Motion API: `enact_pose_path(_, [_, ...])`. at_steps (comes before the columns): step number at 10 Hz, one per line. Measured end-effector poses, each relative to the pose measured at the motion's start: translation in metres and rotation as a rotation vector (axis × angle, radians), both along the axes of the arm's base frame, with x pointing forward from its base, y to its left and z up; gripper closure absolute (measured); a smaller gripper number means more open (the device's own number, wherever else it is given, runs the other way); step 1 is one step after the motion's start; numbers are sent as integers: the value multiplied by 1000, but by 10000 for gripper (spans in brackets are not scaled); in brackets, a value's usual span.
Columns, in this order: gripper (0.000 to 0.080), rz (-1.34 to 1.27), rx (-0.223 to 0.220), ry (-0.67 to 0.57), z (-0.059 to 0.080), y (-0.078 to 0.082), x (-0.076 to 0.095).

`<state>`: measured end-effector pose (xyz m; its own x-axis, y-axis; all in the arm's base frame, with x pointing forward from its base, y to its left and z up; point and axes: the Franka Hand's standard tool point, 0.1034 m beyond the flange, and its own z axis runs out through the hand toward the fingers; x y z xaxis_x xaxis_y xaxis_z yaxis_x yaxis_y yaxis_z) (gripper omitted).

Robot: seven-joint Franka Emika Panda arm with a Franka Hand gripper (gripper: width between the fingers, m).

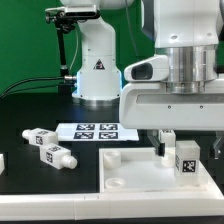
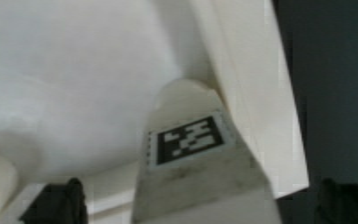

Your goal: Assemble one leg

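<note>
A leg (image 1: 186, 160), a stubby white block with a black-and-white tag, stands upright at the corner of the large flat white square panel (image 1: 135, 178) on the exterior view's right. My gripper (image 1: 188, 148) is straight over it. In the wrist view the leg (image 2: 197, 140) sits between my two dark fingertips (image 2: 60, 203), with a visible gap on each side, so the jaws stand open around it. Two more legs (image 1: 40, 137) (image 1: 57, 154) lie on the black table at the exterior view's left.
The marker board (image 1: 93, 130) lies behind the panel, in front of the robot base (image 1: 97, 70). A small white piece (image 1: 166, 140) stands just beside the leg, partly hidden by my gripper. A white part (image 1: 2, 161) shows at the exterior view's left edge.
</note>
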<state>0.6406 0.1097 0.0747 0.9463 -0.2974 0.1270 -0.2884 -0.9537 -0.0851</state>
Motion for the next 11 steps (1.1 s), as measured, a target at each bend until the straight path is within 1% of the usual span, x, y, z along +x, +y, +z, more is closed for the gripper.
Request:
enact_pose_path(1, [151,-28,3,4,-2,0,-2])
enact_pose_path(2, [247,-29,3,3,-2,-1,-2])
enact_pose_path(3, [384,-30,2,3,-2,-1,-2])
enact_pose_path(4, [384,-105,16,6,-3,-1,-2])
enact_pose_path(5, [515,-163,24,8,-3,-2,-1])
enact_pose_path(6, [515,-235,34,12,-3,-2,-1])
enact_pose_path(8, [515,-457,61,28,-3,-5,3])
enact_pose_path(10, [515,-812,108,77,-3,-7,1])
enact_pose_path(11, [515,-948,118,109,-2,-6,0])
